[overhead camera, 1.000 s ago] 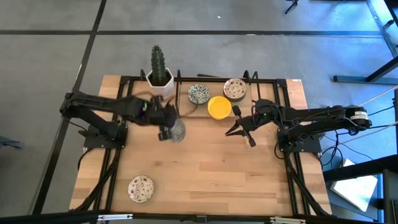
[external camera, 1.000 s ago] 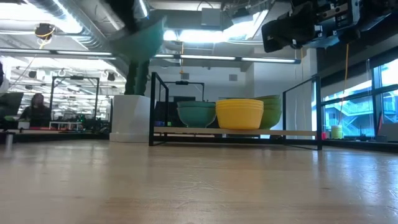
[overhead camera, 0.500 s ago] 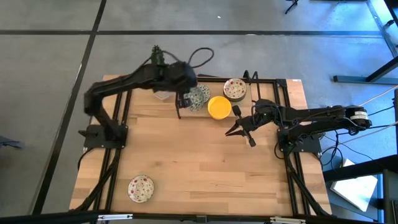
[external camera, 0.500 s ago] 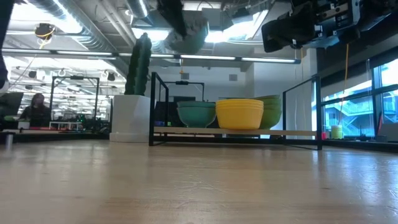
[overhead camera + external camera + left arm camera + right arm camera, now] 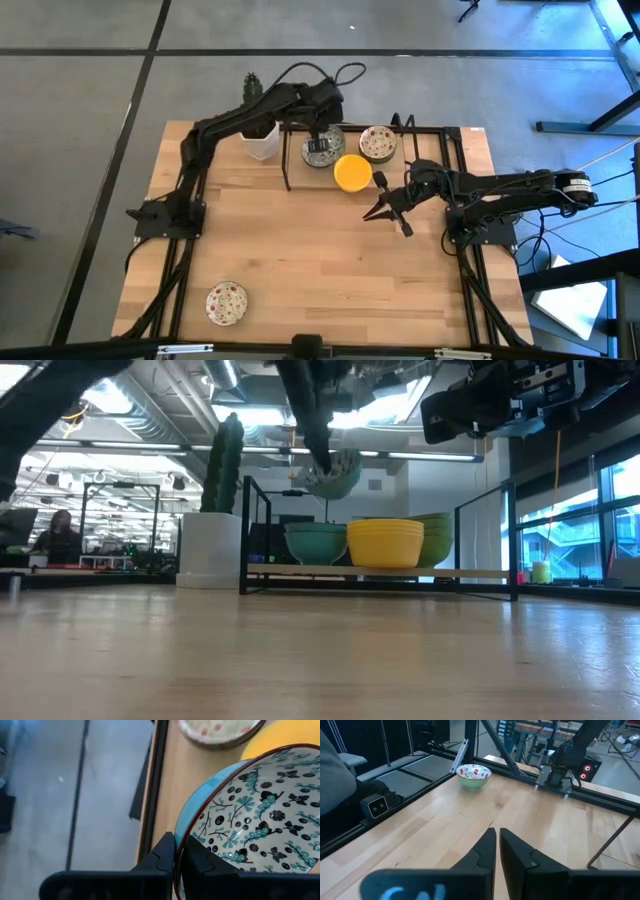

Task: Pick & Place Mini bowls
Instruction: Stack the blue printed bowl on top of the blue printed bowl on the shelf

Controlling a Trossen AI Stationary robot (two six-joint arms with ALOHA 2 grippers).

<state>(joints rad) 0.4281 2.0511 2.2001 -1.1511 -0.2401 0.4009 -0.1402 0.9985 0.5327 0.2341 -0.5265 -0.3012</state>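
Observation:
My left gripper (image 5: 318, 138) reaches over the black rack (image 5: 430, 130) at the table's far edge. It is shut on a mini bowl (image 5: 336, 478), white inside with a blue-green pattern (image 5: 250, 815). The bowl hangs above a stack of teal bowls (image 5: 316, 543). Beside that stack stand a yellow stack (image 5: 352, 172) and a red-speckled stack (image 5: 377, 143). One red-speckled bowl (image 5: 227, 303) sits alone near the front left corner. My right gripper (image 5: 372, 213) hovers shut right of the table's middle, holding nothing. My left gripper pinches the bowl's rim (image 5: 178, 851) with one finger inside the bowl and one outside on its teal wall. The fingers come slanting down from above. The bowl hangs below them, lifted clear of the stack underneath.
A cactus in a white pot (image 5: 258, 138) stands at the far left, beside the rack. The rack's upright black bars (image 5: 246, 530) frame the stacks. Bare wood (image 5: 320, 270) lies open across the table's middle and front.
My left gripper has swung from left of the table's middle toward the far edge and right, carrying the patterned bowl clear of the table to a spot above the teal stack in the rack. It stayed shut on the bowl.

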